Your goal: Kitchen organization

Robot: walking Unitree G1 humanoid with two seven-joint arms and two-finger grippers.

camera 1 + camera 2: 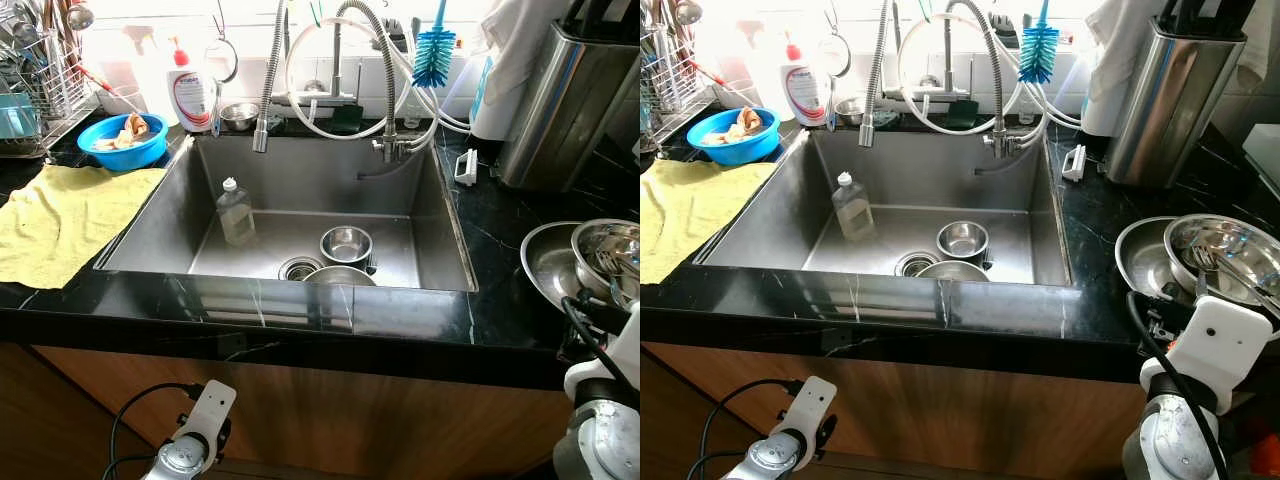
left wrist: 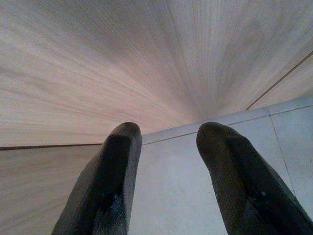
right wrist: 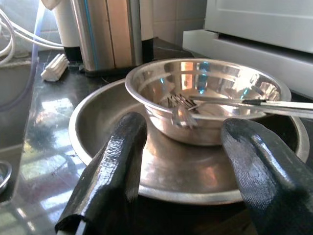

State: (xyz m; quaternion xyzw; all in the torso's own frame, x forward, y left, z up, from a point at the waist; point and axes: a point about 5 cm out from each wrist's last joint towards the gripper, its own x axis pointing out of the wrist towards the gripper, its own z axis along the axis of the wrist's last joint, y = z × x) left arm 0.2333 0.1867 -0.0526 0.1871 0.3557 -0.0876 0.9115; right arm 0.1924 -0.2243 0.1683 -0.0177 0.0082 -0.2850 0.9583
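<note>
Right gripper (image 3: pixel 181 171) sits nearest, jaws wide and empty, level with the rim of the wide pan (image 3: pixel 98 142) on the counter (image 1: pixel 500 300). Small bowl (image 3: pixel 205 93) nests inside the pan, directly ahead and centred between the fingers; forks (image 3: pixel 181 110) lie in it with handles overhanging its right rim, probably stacked there as dirty ware waiting for the sink (image 1: pixel 300 200). Judgement: the gripper is lined up for a rim grasp on the bowl or pan.

Room: the pan lip stops short of the counter edge toward the jaws, so approach is free; a steel bin (image 3: pixel 105 34) stands beyond, limiting forward travel. Sink basin holds a bottle (image 1: pixel 235 212) and two bowls (image 1: pixel 346 245) by the drain, leaving open floor at its far side.

Left gripper (image 2: pixel 166 181) hangs low by the cabinet front (image 2: pixel 122 63), jaws apart, empty, idle.
</note>
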